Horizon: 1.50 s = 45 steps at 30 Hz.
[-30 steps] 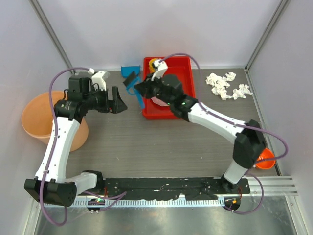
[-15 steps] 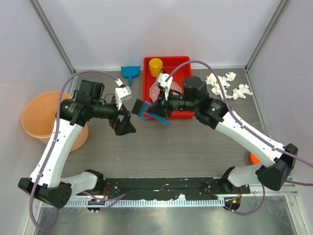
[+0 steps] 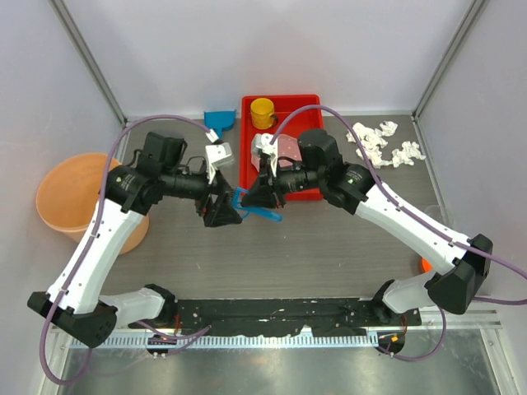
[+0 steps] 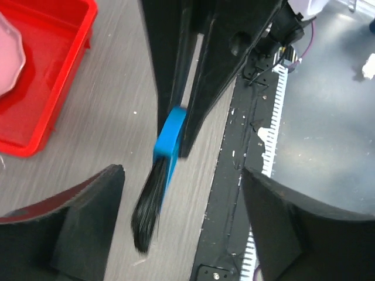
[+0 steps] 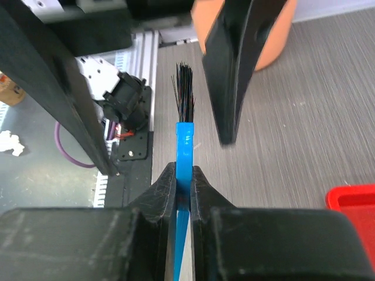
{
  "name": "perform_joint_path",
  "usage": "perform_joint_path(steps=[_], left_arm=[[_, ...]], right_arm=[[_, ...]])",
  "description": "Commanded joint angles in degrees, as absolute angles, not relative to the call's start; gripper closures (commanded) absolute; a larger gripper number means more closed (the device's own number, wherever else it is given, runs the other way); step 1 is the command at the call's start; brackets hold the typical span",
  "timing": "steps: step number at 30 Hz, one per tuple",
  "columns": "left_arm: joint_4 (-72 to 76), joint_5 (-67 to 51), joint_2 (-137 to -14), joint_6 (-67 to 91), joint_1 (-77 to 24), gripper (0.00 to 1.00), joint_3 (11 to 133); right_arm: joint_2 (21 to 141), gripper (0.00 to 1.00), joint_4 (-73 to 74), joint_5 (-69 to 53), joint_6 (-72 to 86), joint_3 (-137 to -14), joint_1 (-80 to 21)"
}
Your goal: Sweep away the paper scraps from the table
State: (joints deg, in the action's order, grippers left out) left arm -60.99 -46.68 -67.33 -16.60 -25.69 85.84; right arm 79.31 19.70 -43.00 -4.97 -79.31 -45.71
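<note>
Paper scraps (image 3: 383, 144), crumpled white wads, lie bunched at the upper right of the overhead frame, on the tabletop (image 3: 313, 247) just right of a red tray (image 3: 311, 102). At frame centre the two arms face each other nose to nose. The right tool (image 3: 263, 191) is clamped narrow on the handle of a blue brush (image 3: 257, 211). The brush's black bristles point toward the left tool (image 3: 222, 212), whose fingers (image 4: 88, 222) stand wide on either side of the bristle end. The left wrist view shows the brush between those spread fingers, over the wood-grain surface; whether either finger touches it is hard to tell. A yellow cup (image 3: 263, 111) and a pink plate (image 3: 284, 150) sit in the tray. A blue dustpan (image 3: 217, 117) lies just left of it, and an orange bucket (image 3: 62, 193) stands at the left edge, well apart from the scraps.
</note>
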Motion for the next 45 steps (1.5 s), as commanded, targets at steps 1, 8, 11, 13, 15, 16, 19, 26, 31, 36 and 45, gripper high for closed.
perform_joint_path(steps=[1,8,11,13,15,16,19,26,31,36,45], left_arm=[[-57.30,-46.49,-69.17,-11.43,-28.21,0.32,86.13],[-57.57,-47.37,-67.76,-11.42,-28.39,0.88,85.78],[-58.27,-47.90,-68.64,-11.08,-28.74,1.00,85.52],[-59.32,-48.16,-68.64,-11.51,-28.74,1.00,85.43],[-59.15,-47.99,-68.03,-11.34,-28.74,1.00,85.52],[-59.06,-47.73,-67.07,-11.34,-28.74,1.00,85.69],[-61.34,-47.81,-66.10,-14.05,-28.65,1.00,87.53],[-61.80,-49.48,-65.92,-12.93,-28.65,1.00,89.30],[-50.13,-50.54,-64.43,2.42,-25.06,1.00,87.02],[-34.82,-51.49,-66.00,21.77,-20.22,1.00,87.27],[-20.83,-58.80,-66.45,38.76,-20.21,1.00,84.20]], right_arm=[[79.89,0.99,12.75,-46.67,-2.11,-82.44,-46.93],[79.63,0.99,13.54,-46.41,-2.37,-83.32,-46.93],[79.72,0.99,12.48,-46.32,-1.58,-83.23,-46.93],[79.54,0.99,12.30,-44.58,-1.32,-83.32,-46.93],[78.41,0.57,12.74,-41.15,-0.53,-83.32,-46.50],[77.62,0.43,14.40,-39.39,-0.61,-83.23,-45.89],[72.96,0.22,17.21,-43.57,-1.49,-80.35,-39.05],[63.55,0.18,24.09,-44.55,-7.82,-74.02,-34.80],[55.22,0.14,5.13,-46.50,11.65,-62.61,-34.72],[52.38,0.13,-3.96,-38.42,28.19,-63.36,-32.96],[54.23,0.13,-27.71,-22.16,60.80,-55.74,-31.11]])
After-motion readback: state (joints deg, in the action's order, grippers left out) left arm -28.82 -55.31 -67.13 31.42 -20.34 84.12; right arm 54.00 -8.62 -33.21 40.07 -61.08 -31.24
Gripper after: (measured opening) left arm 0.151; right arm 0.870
